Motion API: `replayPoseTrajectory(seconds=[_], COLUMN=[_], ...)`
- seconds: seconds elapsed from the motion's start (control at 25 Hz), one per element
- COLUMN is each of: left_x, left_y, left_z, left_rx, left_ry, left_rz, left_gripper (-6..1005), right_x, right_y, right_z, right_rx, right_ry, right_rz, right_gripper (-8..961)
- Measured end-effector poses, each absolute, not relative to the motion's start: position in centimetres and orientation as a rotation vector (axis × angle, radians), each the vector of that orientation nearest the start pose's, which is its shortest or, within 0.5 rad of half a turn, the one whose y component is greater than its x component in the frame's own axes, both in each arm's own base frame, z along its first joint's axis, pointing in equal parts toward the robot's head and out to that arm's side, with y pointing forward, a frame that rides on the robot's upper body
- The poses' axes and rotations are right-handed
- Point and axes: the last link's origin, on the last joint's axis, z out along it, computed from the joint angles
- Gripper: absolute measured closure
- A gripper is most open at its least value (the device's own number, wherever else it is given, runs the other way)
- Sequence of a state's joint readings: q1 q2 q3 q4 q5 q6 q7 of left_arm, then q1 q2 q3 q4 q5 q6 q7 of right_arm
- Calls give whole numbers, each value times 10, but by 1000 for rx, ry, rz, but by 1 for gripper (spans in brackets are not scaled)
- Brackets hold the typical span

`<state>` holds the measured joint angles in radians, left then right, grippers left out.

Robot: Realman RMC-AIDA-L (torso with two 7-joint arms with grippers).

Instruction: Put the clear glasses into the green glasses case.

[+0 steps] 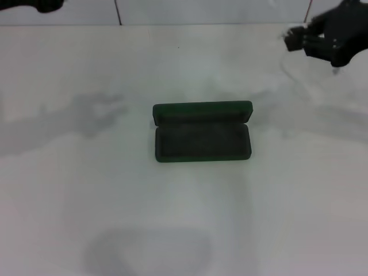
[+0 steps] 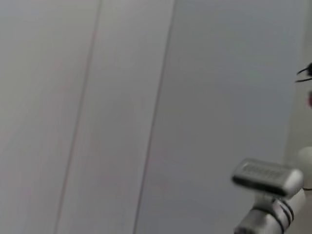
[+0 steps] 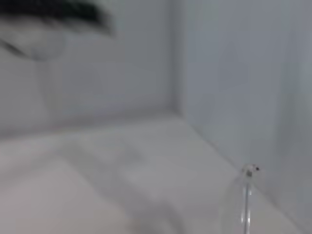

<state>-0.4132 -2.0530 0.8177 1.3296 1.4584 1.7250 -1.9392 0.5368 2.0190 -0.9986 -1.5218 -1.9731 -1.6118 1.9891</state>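
The dark green, rounded-rectangular hinged glasses case (image 1: 202,137) lies open at the centre of the white table (image 1: 86,190), lid tilted back. The clear-framed plastic glasses (image 3: 246,204) hang beneath the right gripper (image 1: 296,39), raised at the far right and clenched on them. The left gripper (image 1: 49,6), far left, cannot be judged.

The dark green rectangular clamshell glasses case (image 1: 202,137) has a matt, felt-like interior; the white table (image 1: 86,190) appears smooth, faintly glossy.
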Motion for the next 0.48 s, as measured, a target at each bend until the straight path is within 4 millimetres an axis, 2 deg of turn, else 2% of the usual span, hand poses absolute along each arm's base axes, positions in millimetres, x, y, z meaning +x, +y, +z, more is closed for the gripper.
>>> replayPoseTrajectory(seconds=[0.16,0.32,0.48], left_x=[-143,-138,-133], left_y=[316,312,312], left_z=[126,123,118], left_rx=[-2642,-2662,-2669], left_ry=[-353,-299,-240], left_rz=[-1188,-1188,-1196], left_gripper=[669,668,673], right_x=[127,127,123], right_y=[334,320,317], right_z=[94,64,37], right_rx=[-2780,-2851,-2897], right_ry=[-55,-268,-360], right_rz=[598,743,842], right_gripper=[883,885,884])
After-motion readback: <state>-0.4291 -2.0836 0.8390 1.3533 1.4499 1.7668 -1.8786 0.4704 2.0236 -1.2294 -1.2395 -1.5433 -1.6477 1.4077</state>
